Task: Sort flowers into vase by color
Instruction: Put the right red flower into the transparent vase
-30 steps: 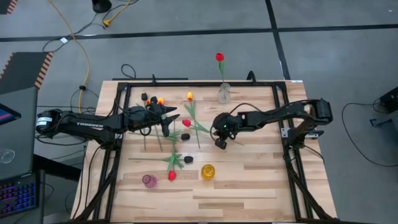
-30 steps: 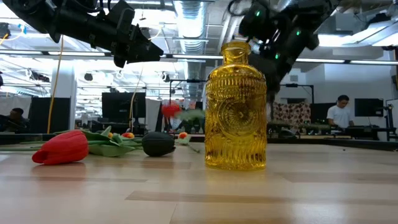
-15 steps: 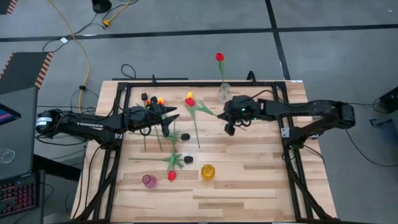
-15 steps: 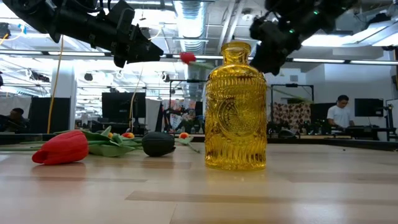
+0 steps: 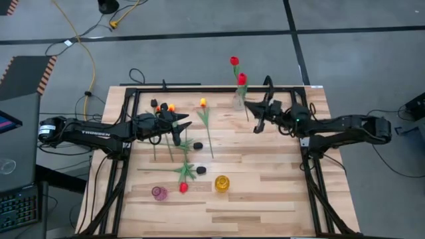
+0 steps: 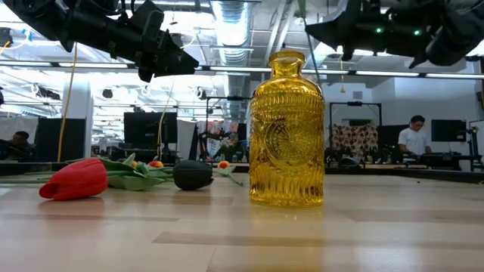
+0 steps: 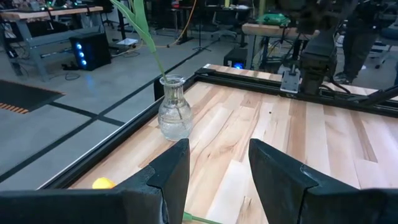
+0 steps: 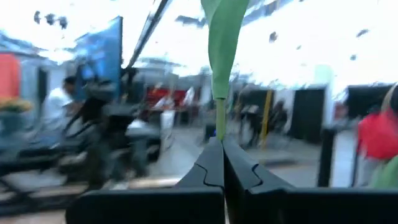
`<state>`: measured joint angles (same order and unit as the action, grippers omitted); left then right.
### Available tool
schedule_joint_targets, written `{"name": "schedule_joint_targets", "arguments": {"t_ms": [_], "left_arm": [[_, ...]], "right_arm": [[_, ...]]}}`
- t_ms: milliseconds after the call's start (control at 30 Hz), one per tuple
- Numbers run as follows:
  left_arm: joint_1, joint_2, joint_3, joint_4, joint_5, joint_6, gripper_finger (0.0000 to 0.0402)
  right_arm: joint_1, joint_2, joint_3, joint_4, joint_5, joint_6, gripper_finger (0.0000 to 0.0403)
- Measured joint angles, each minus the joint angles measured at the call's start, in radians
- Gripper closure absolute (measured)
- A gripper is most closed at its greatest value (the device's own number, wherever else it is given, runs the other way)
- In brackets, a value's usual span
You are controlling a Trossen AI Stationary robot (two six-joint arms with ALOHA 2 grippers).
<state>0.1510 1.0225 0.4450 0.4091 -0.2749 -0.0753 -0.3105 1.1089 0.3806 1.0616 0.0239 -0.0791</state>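
Nearest the low camera we are seeing the yellow vase [image 6: 286, 128] standing on the table [image 5: 265, 192], with a red tulip head [image 6: 74, 180] and a black one [image 6: 193, 174] lying beside it. Our left gripper [image 5: 180, 127] is hovering over the loose flowers [image 5: 186, 169] at mid-table, fingers parted and grasping nothing, exactly as a second ago. Farther back, our right gripper [image 5: 257, 118] is clamping the stem of a red tulip [image 5: 242, 79], having carried it up from mid-table; it is now holding it upright just beside the clear vase [image 5: 239, 99] at the far edge, where another red flower [image 5: 234, 61] is already standing.
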Motion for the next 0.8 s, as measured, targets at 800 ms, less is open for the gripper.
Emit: {"name": "schedule_joint_targets", "arguments": {"t_ms": [800], "left_arm": [[0.0, 0.0, 0.0, 0.0, -0.002, -0.026, 0.0248]], "right_arm": [[-0.259, 0.471, 0.161, 0.487, -0.083, -0.113, 0.0384]]}}
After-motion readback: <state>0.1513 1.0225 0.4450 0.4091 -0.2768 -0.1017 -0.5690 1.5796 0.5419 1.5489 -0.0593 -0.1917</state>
